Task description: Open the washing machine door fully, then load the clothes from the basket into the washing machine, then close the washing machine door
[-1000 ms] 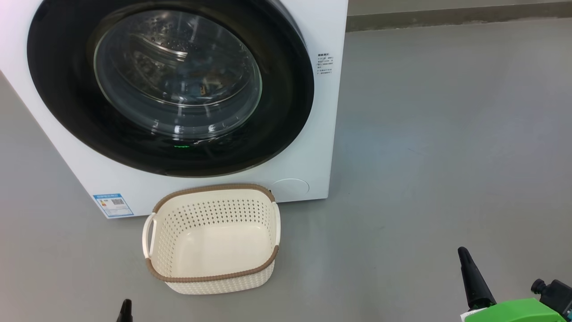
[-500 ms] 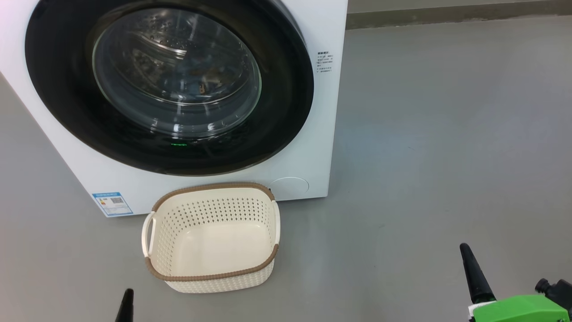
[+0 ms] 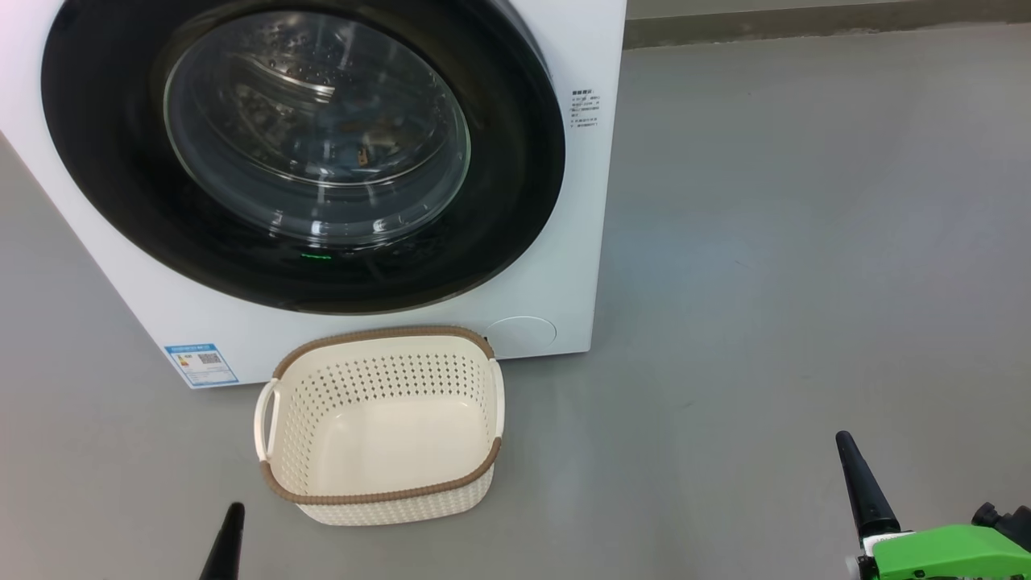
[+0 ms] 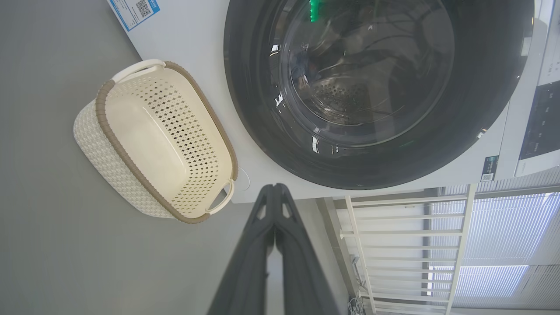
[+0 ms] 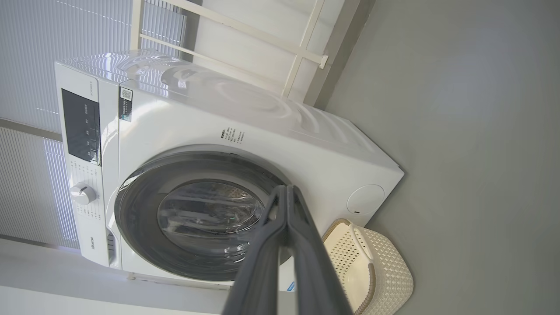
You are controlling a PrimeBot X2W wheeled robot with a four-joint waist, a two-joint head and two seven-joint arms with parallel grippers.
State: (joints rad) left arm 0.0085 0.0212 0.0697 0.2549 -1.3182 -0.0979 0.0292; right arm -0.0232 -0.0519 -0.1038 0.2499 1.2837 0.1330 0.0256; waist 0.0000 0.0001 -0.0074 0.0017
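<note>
Washing machine door (image 3: 314,137) shut. Basket (image 3: 378,495) empty on the floor (image 3: 765,282), just before the washing machine (image 3: 576,242). Left tool (image 4: 274,188) and right tool (image 5: 286,189) clenched, grasping nothing, apart from basket.

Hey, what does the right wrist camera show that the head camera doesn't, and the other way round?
The right wrist view adds the washer's control panel, knob and top, with blinds behind. The head view adds the left fingers at its bottom edge and a green mount behind the right fingers. Both share the washer, its shut door, the empty basket on the grey floor, and the right fingers pressed together.
</note>
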